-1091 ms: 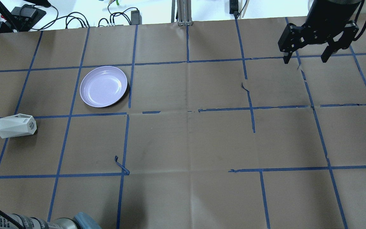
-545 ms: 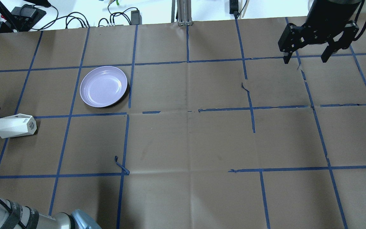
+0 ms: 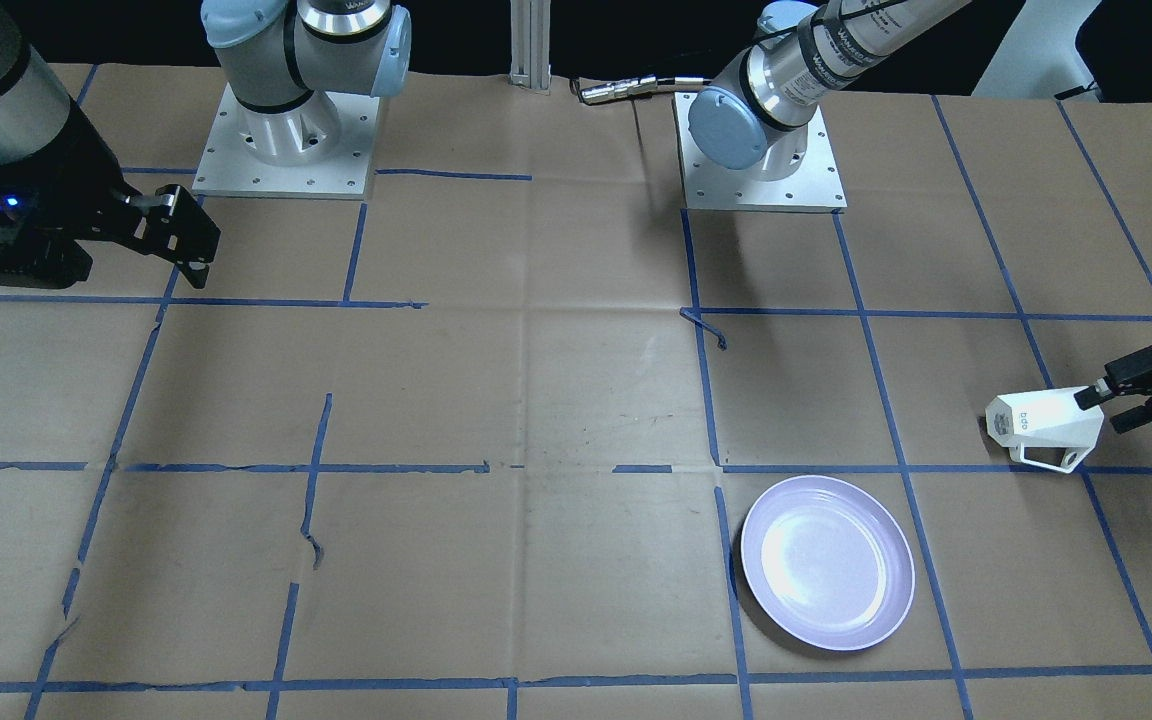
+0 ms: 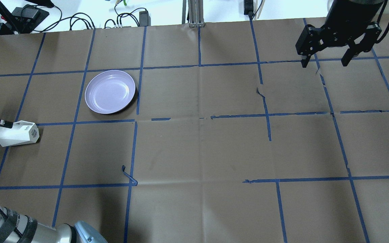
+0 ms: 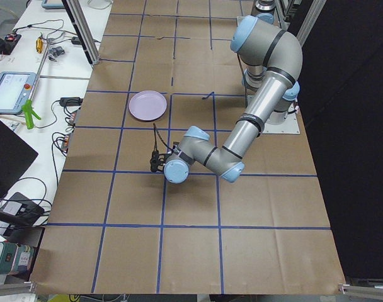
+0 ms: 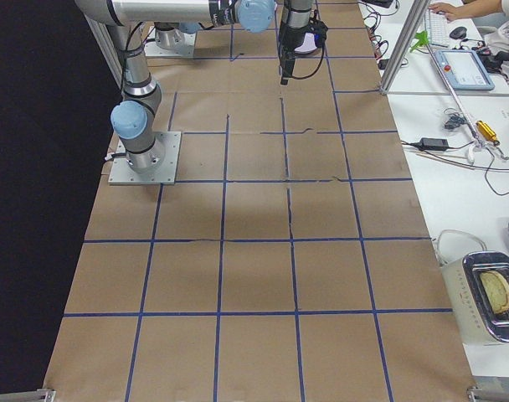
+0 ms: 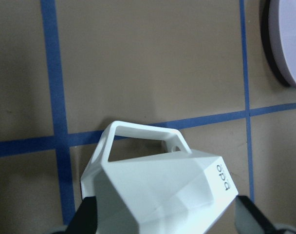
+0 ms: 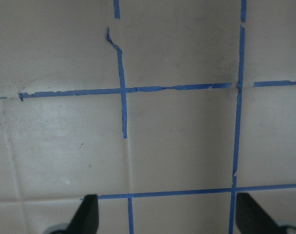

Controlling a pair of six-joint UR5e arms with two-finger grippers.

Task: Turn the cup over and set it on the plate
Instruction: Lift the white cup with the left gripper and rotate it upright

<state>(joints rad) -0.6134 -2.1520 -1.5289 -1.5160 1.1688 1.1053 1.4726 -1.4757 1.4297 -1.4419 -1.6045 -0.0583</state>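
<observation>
The white faceted cup (image 4: 17, 133) lies on its side at the table's left, its lettered base toward the plate side and its handle (image 7: 143, 131) away from the wrist camera. The lavender plate (image 4: 110, 91) sits apart, further along the table. My left gripper (image 3: 1101, 411) is open at the cup's mouth end. In the left wrist view the cup (image 7: 157, 190) lies between the two spread fingers (image 7: 87, 217). My right gripper (image 4: 324, 63) is open and empty, above the table's far right.
Brown paper with a blue tape grid covers the table (image 4: 198, 152). A loose curl of tape (image 4: 128, 177) sticks up near the middle left. Cables and power bricks (image 4: 79, 20) lie beyond the far edge. The two arm bases (image 3: 281, 130) stand on the robot's side.
My left gripper has come in from the left edge and reached the cup's mouth end. The cup, the plate and the right arm have not moved.
</observation>
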